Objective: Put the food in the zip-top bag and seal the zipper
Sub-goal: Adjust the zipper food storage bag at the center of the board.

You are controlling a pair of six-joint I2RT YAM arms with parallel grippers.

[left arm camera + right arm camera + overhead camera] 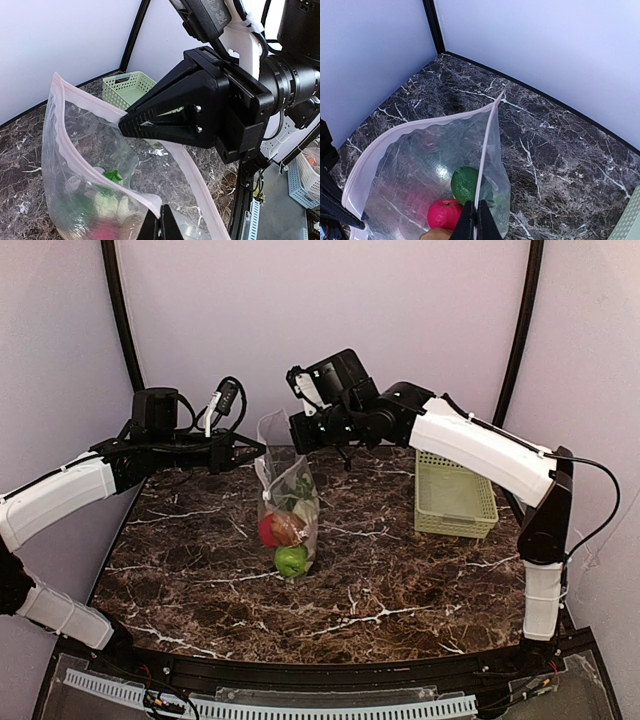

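The zip-top bag hangs upright over the middle of the table, held between both grippers with its mouth spread apart. My left gripper is shut on one side of the pink-white zipper, seen at the bottom of the left wrist view. My right gripper is shut on the other side of the zipper, low in the right wrist view. The food lies at the bottom of the bag: a green apple, a red apple, a brownish piece and green leaves.
A pale green lattice basket stands at the back right of the marble table, with nothing in it that shows. It also shows behind the right gripper's fingers in the left wrist view, basket. Purple walls close in the back and sides.
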